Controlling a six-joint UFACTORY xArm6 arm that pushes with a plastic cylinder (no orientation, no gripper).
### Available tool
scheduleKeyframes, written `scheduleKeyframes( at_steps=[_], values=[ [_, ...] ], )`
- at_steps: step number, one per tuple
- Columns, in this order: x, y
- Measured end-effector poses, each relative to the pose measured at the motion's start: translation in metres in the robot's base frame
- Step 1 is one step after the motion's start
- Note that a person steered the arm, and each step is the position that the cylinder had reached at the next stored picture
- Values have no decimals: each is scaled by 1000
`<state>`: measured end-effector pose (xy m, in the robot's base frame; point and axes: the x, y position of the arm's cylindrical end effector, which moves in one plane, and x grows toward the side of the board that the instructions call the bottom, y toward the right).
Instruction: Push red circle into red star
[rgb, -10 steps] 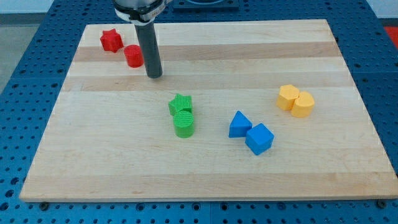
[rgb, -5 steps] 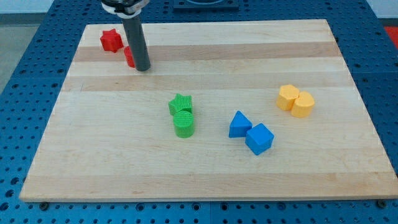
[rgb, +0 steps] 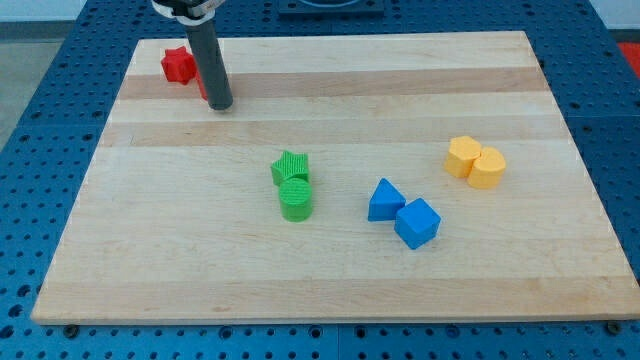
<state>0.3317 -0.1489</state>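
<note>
Red circle (rgb: 203, 87) mostly hidden behind my tip (rgb: 220, 104), near red star (rgb: 178, 65).

Near the bench's top-left corner, red circle (rgb: 203, 86) nearly touches red star (rgb: 179, 65); nothing between.

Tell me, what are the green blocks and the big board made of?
The two green blocks look like matte plastic, probably 3D-printed: fine ridges line their tops. The board looks like pale wood, with long grain streaks and plank seams, smoothly finished.
</note>
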Motion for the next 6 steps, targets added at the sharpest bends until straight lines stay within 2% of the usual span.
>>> scheduleKeyframes(
  at_steps=[3,6],
  values=[
    [-15,11],
    [-31,-15]
  ],
)
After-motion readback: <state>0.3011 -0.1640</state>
